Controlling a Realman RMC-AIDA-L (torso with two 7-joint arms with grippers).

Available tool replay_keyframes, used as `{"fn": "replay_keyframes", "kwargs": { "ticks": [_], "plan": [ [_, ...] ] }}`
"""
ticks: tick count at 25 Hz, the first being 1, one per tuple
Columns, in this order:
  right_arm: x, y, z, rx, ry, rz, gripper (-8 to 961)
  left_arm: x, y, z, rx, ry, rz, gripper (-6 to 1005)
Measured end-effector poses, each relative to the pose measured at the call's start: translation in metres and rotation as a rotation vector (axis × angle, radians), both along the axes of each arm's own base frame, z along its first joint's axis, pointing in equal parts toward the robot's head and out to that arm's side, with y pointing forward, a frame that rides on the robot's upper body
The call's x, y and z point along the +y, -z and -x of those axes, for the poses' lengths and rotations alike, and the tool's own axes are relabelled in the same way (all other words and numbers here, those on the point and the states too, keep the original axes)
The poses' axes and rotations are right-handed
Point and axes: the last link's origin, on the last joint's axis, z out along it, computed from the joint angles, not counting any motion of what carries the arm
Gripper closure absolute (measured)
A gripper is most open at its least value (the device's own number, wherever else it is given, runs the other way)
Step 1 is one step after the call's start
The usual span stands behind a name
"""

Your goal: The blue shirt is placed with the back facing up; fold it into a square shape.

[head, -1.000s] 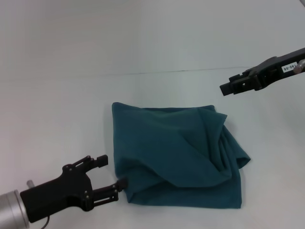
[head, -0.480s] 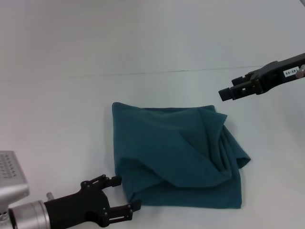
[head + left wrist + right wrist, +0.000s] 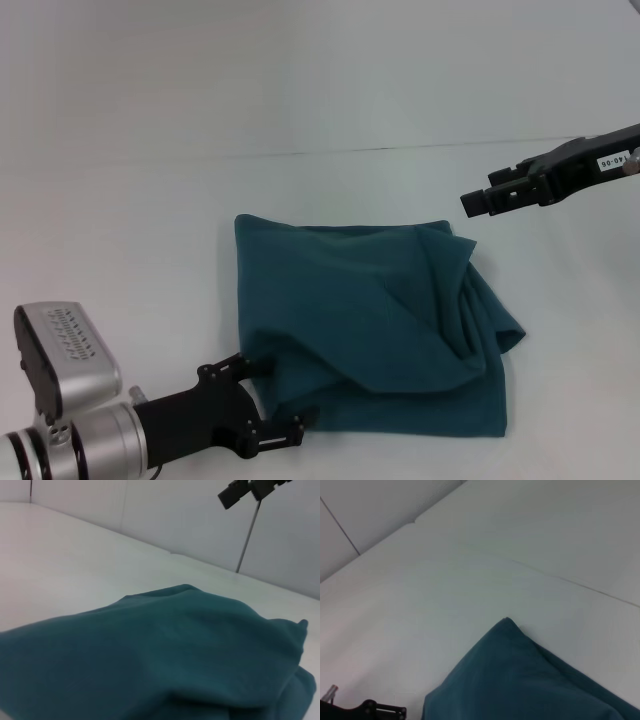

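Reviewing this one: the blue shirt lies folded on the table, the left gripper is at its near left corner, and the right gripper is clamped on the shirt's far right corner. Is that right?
Not quite. The head view shows the right gripper raised clear of the blue shirt, holding nothing. The shirt does lie folded on the table, and the left gripper is at its near left corner.

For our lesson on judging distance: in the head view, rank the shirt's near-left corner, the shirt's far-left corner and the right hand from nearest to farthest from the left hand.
1. Near-left corner of the blue shirt, beside the left hand.
2. Far-left corner, farther back on the table.
3. Right hand, raised beyond the shirt's far-right side.
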Motion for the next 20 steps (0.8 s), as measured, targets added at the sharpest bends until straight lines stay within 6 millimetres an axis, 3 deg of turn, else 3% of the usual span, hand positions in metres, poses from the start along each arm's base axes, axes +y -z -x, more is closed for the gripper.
{"fn": "replay_keyframes", "kwargs": {
  "ticks": [11, 20],
  "plan": [
    [0.000, -0.004, -0.002, 0.023, 0.000, -0.020, 235, 0.007, 0.001, -0.006, 0.024, 0.029, -0.046, 112],
    [0.001, -0.004, 0.000, 0.024, -0.003, -0.025, 236, 0.010, 0.013, -0.009, 0.104, 0.045, -0.055, 112]
  ]
}}
